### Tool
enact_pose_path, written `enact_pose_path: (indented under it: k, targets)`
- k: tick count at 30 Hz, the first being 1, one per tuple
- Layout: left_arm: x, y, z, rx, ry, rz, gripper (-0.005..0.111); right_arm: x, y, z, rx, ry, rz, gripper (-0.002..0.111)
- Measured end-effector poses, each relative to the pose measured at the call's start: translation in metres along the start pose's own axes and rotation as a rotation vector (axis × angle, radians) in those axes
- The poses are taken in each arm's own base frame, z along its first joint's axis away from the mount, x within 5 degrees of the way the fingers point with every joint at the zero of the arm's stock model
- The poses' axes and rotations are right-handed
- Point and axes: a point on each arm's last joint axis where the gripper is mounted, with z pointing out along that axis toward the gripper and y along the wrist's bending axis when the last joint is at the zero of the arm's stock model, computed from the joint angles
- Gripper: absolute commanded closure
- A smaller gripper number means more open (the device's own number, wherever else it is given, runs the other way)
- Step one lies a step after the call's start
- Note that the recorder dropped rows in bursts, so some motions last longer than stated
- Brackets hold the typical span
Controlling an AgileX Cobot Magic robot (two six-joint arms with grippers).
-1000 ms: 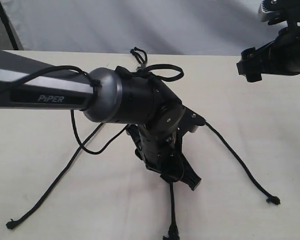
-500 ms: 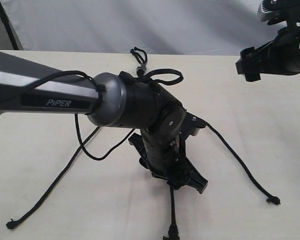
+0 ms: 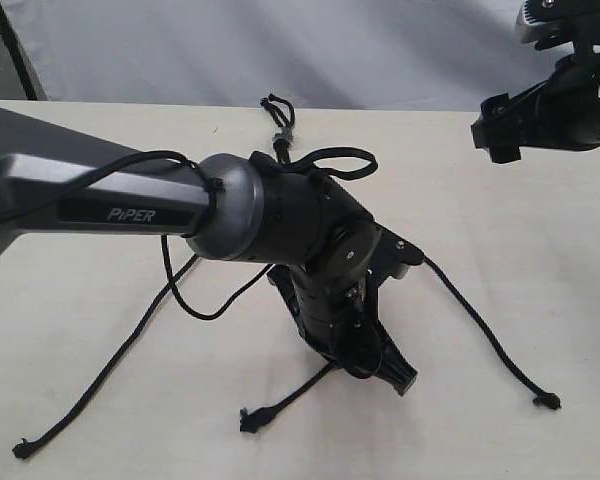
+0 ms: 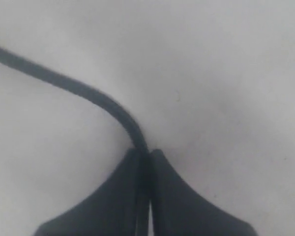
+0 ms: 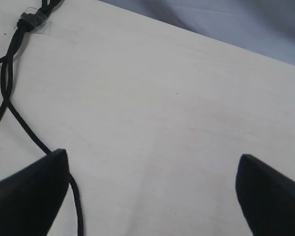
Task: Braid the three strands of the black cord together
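The black cord lies on the pale table, joined at a small grey clip (image 3: 281, 128) (image 5: 32, 18) with short loops (image 3: 277, 104) beyond it. My left gripper (image 3: 352, 362) (image 4: 143, 153) is shut on the middle strand (image 3: 285, 398) (image 4: 78, 87), whose knotted end (image 3: 248, 420) points left along the table. The left strand (image 3: 110, 368) runs out to its knot (image 3: 20, 450). On the other side the right strand (image 3: 480, 325) (image 5: 20, 122) ends at a knot (image 3: 547, 400). High at the back right, my right gripper (image 3: 498, 128) (image 5: 152, 164) is open over bare table, holding nothing.
The left arm (image 3: 130, 205) spans the table's left and middle and hides the cord's upper part. Its smooth black cable (image 3: 195, 305) loops below it. A grey backdrop (image 3: 280, 45) stands behind the table's far edge.
The left gripper has shifted slightly right and forward with the middle strand. That strand's free end has swung from pointing at the front edge to lying out to the left. The right gripper has barely moved.
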Motion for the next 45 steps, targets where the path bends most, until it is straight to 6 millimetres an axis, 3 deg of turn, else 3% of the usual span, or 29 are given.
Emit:
enact_pose_path:
  k: [7,12,15,19,25,29,36,45]
  targets:
    - [0.004,0.005,-0.014,-0.066,0.03,0.084,0.107,0.0,0.0,0.0,0.0,0.0,0.0,0.023]
    - [0.004,0.026,-0.06,-0.261,-0.002,0.102,0.107,0.0,0.0,0.0,0.0,0.0,0.0,0.023]
    - [0.002,0.056,-0.082,-0.396,-0.027,0.076,0.107,0.0,0.0,0.0,0.0,0.0,0.002,0.023]
    - [0.005,0.108,-0.091,-0.484,-0.002,-0.019,0.107,0.0,0.0,0.0,0.0,0.0,0.002,0.023]
    - [0.029,0.188,-0.083,-0.517,0.013,-0.174,0.107,0.0,0.0,0.0,0.0,0.0,0.002,0.023]
    - [0.052,0.219,-0.066,-0.488,-0.02,-0.221,0.107,0.0,0.0,0.0,0.0,0.0,0.002,0.023]
    - [0.078,0.218,-0.027,-0.403,-0.042,-0.181,0.107,0.0,0.0,0.0,0.0,-0.002,0.002,0.023]
    - [0.078,0.201,-0.019,-0.278,-0.035,-0.24,0.107,-0.001,0.0,0.0,0.0,-0.006,0.002,0.023]
